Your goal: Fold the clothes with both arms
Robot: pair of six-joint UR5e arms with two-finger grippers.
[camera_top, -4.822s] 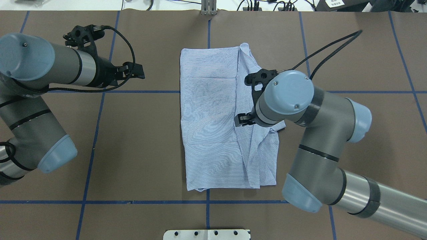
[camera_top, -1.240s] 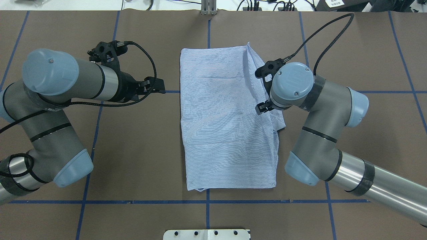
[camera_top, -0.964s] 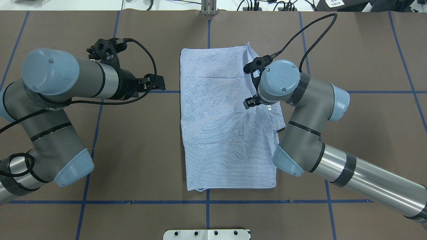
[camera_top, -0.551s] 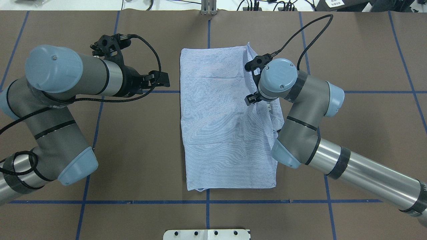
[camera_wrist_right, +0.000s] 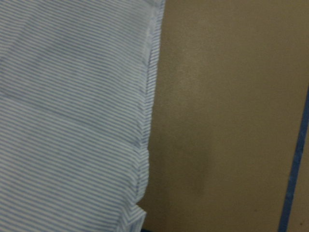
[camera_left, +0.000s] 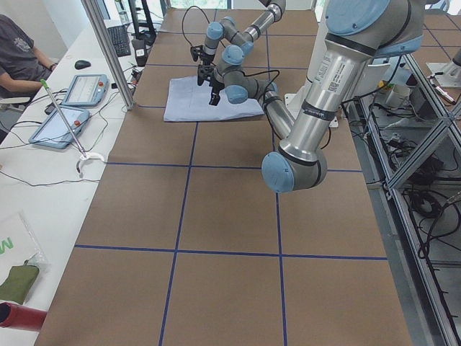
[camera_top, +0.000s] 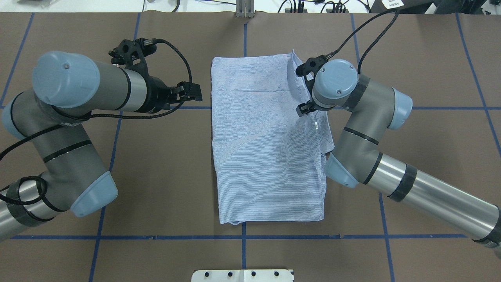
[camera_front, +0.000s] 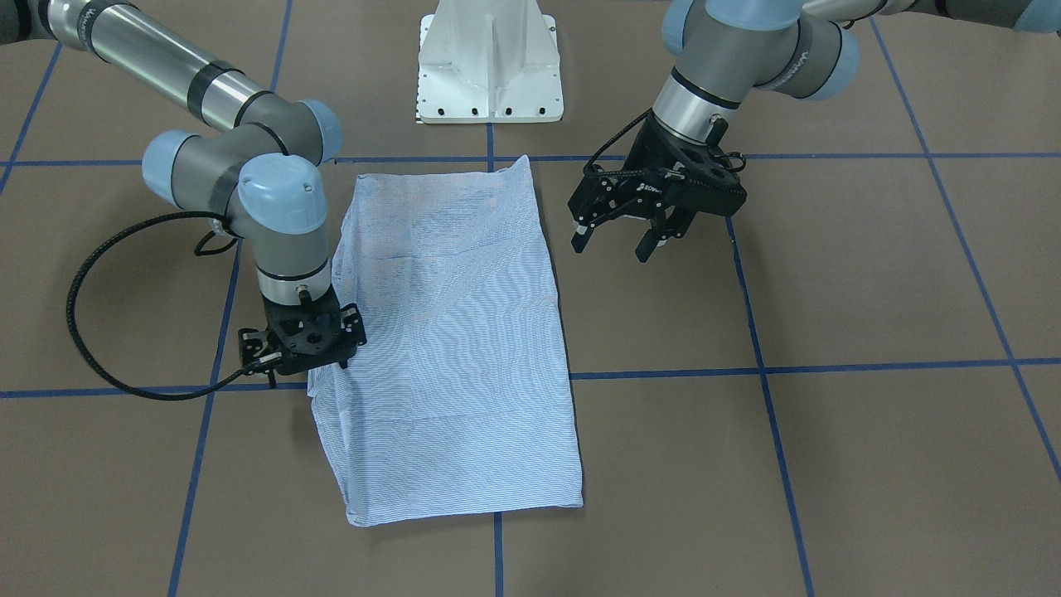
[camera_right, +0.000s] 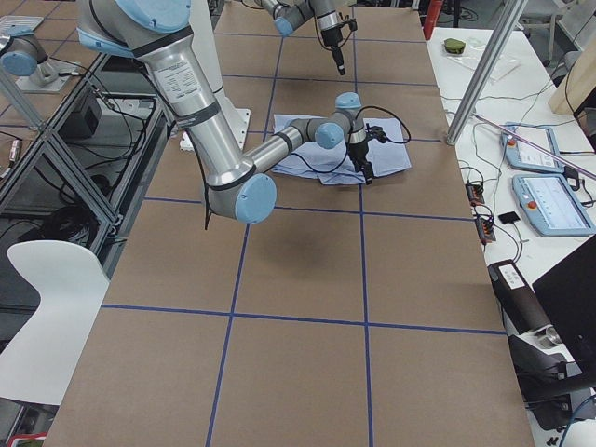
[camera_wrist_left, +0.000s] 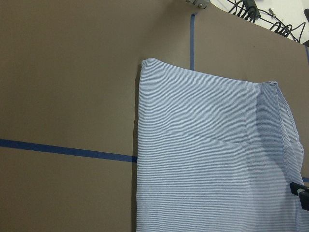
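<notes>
shirt [camera_top: 266,145]: folded into a long rectangle, flat on the brown table [camera_top: 156,176] between both arms.
left gripper [camera_front: 611,247]: hovering over bare table just beside the shirt's near-side edge, fingers spread wide, gripping nothing. right gripper [camera_front: 302,344]: pointing straight down at the opposite edge, toward the end far from the robot base, fingers apart, not pinching cloth. loose rumpled layers sticking out along that same edge.

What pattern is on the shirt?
The shirt has thin light-blue and white stripes. The right wrist view shows them best.
</notes>
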